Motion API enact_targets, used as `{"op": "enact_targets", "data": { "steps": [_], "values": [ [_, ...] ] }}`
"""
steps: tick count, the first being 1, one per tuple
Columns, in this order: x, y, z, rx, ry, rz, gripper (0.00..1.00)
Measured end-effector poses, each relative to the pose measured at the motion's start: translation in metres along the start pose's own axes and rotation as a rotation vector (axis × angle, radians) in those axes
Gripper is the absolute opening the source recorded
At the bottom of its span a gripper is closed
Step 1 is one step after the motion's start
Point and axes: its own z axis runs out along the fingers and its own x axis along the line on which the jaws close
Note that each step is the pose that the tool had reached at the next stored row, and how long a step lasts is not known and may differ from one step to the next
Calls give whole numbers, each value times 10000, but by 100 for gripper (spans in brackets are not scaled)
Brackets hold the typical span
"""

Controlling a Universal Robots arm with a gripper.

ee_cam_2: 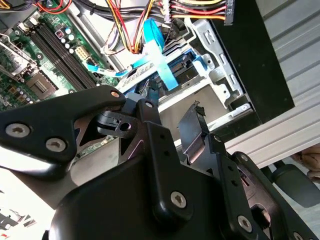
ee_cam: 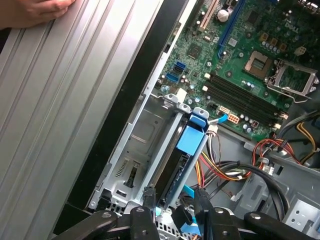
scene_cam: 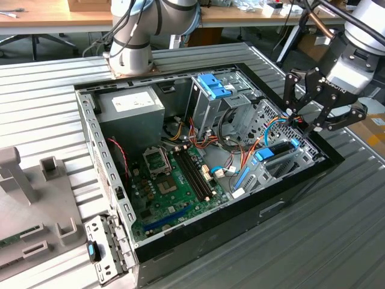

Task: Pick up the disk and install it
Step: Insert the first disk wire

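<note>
The disk (scene_cam: 278, 149) sits edgewise in the drive bay at the corner of the open computer case (scene_cam: 289, 201), on the exterior view's right. Its bright blue carrier frame shows along the top. In the first wrist view the disk (ee_cam: 189, 142) runs down the metal bay toward my fingers. The second wrist view shows its blue strip (ee_cam_2: 159, 60). My gripper (scene_cam: 304, 123) hovers just above that bay, open. In both wrist views the black fingers (ee_cam: 148, 199) (ee_cam_2: 150, 107) stand apart on either side of the disk's near end, with a gap showing.
The motherboard (scene_cam: 174, 180) fills the case floor, with a grey power supply (scene_cam: 129, 108) and a blue-topped drive cage (scene_cam: 213, 84) behind. Coloured cables (scene_cam: 198, 141) cross near the bay. A person's hand (ee_cam: 30, 10) rests on the ribbed table beside the case. A grey fixture (scene_cam: 24, 180) stands at the exterior view's left.
</note>
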Motion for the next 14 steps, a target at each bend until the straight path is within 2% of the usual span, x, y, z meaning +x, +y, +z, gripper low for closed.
{"op": "enact_targets", "data": {
  "steps": [4, 6, 9, 14],
  "values": [
    [29, -59, 1, 0, 1, 0, 44],
    [64, -132, 3, 0, 0, 0, 44],
    [94, -193, 4, 0, 0, 0, 44],
    [99, -203, -4, -1, 1, 0, 44]
  ]
}}
